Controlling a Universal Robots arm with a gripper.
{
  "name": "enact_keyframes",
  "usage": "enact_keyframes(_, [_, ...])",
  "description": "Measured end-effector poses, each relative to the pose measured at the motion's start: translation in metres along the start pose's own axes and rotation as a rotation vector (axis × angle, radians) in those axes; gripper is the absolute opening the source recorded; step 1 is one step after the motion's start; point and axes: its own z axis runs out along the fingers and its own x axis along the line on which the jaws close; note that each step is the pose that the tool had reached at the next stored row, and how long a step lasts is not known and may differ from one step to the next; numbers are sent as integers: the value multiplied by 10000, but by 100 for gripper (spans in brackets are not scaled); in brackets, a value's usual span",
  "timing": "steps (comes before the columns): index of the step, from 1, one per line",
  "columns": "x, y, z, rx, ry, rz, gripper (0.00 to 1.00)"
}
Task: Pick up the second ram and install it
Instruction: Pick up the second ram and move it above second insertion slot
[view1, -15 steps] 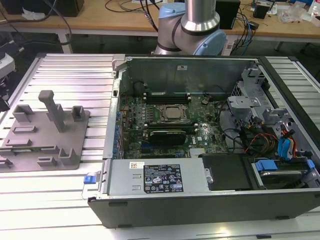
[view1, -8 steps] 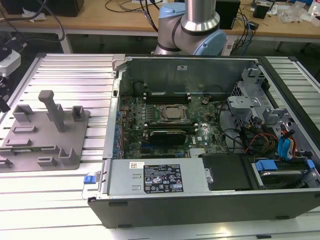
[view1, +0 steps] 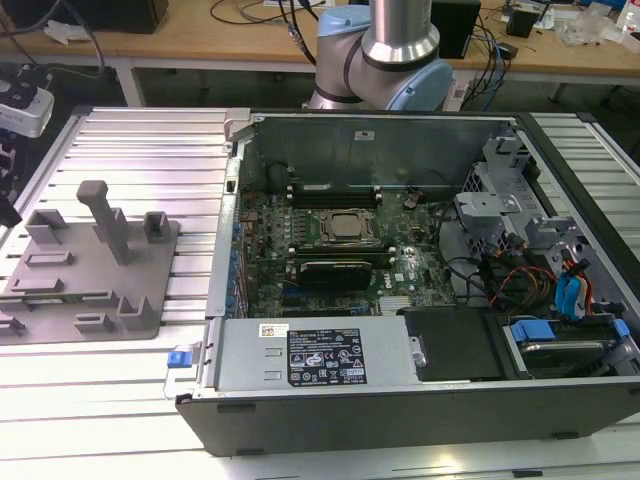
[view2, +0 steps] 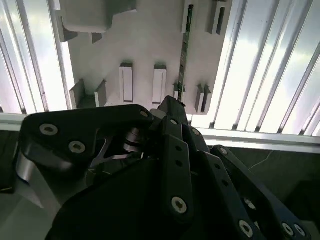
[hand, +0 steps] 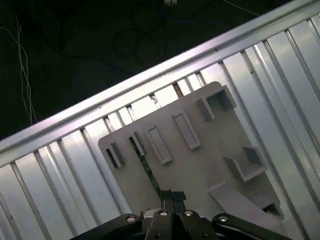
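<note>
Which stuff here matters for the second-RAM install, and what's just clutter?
Job:
ram
gripper
tray
motherboard

Clutter:
power supply
drive cage
cables
bench

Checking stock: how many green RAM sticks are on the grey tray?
1. The RAM stick stands on edge near one side of the grey tray in the first wrist view; the gripper could hide others.
</note>
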Motion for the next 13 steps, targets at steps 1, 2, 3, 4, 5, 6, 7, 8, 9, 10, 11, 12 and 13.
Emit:
enact_keyframes(1, [0,0,6,0,15,-321,8])
enact_keyframes(2, [0,0,15,-2,31,-730,8])
enact_keyframes(3, [0,-1,23,-3,47,-1122,8])
enact_keyframes(4, [0,-1,32,-4,64,-1530,8])
enact_keyframes(5, [0,-1,39,-6,79,-1890,8])
enact_keyframes(6, [0,-1,44,-8,87,-2086,8])
enact_keyframes(7, [0,-1,49,-10,95,-2282,8])
enact_keyframes(8, [0,-2,59,-11,111,-2724,8])
enact_keyframes(9, [0,-2,60,-12,117,-2888,8])
enact_keyframes(10, [0,-2,60,-13,120,-2970,8])
enact_keyframes(11, [0,-2,60,-12,120,-2974,8])
enact_keyframes(12, [0,-2,62,-11,119,-2974,8])
enact_keyframes(13, [3,-2,67,-9,117,-2973,8])
